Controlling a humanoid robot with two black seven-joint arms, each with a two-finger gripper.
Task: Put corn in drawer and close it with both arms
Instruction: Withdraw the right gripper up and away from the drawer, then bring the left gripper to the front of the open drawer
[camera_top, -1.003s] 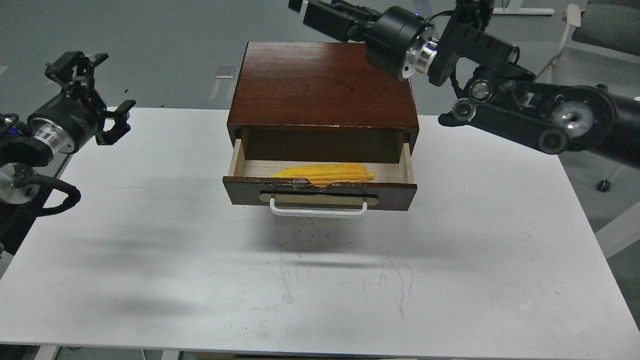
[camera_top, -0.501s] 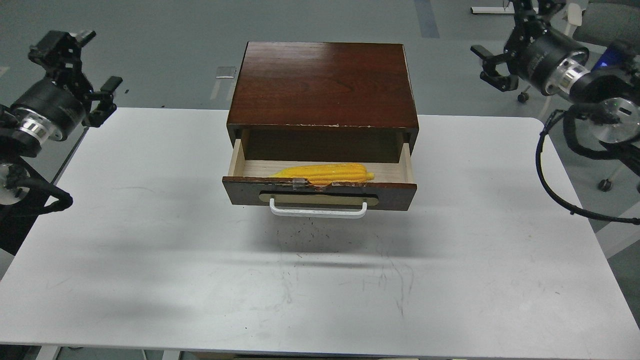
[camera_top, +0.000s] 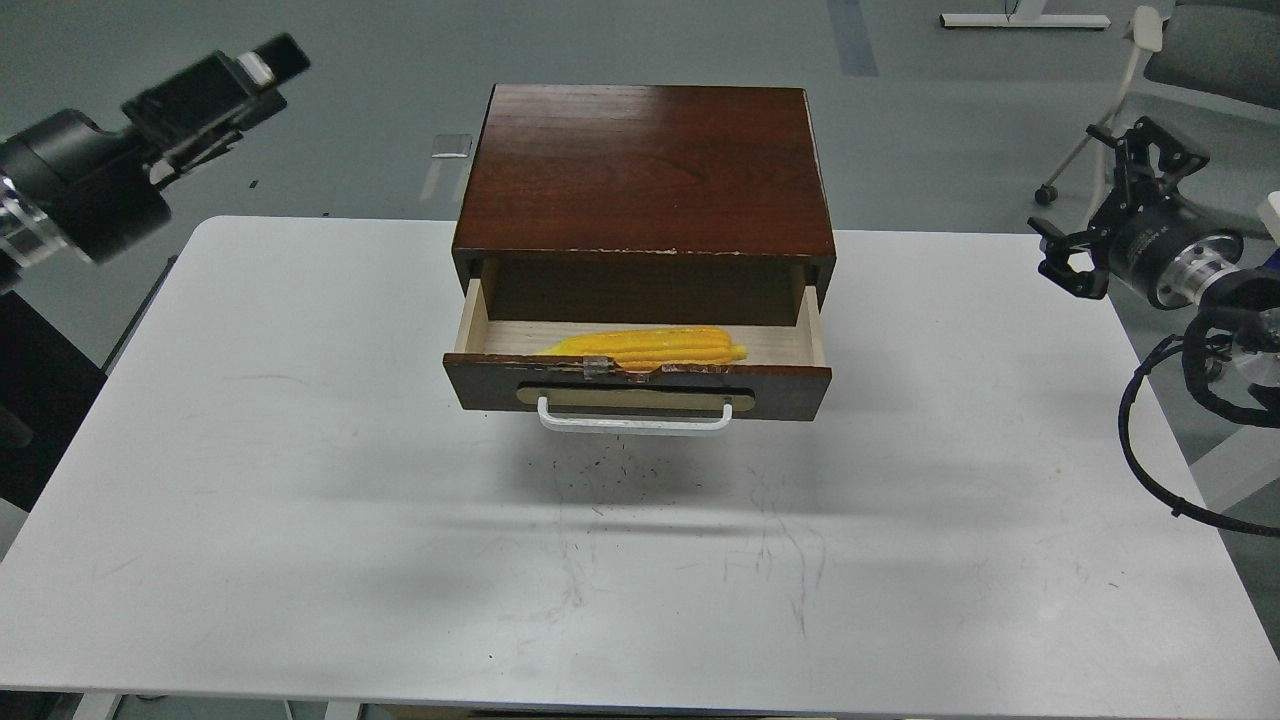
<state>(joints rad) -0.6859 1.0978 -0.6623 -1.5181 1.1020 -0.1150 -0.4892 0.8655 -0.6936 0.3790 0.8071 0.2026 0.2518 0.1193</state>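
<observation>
Corn (camera_top: 650, 347) lies lengthwise inside the drawer (camera_top: 638, 386), on the pale wood floor just behind the front panel, thin end to the left. Drawer stands pulled out of the cabinet (camera_top: 645, 170); chipped top edge on the front panel, white handle (camera_top: 634, 421) below it on a tan plate. Cabinet sits at the far middle of the white table (camera_top: 300, 500), whose surface shows dark scuff marks in front of the drawer.

Right gripper (camera_top: 1110, 215): at the far right edge of the table, raised, well apart from the drawer and to its right. Fingers (camera_top: 1068, 268) spread apart, nothing between them. Black cable loops below the wrist.

Left gripper (camera_top: 225, 85): upper left, beyond the table's far left corner, well apart from cabinet and drawer. Seen as 1 dark block with a pale band just behind its black tip; fingers not distinguishable, so spread or together cannot be told. Nothing visibly held.

Neither gripper touches corn, handle or cabinet.
</observation>
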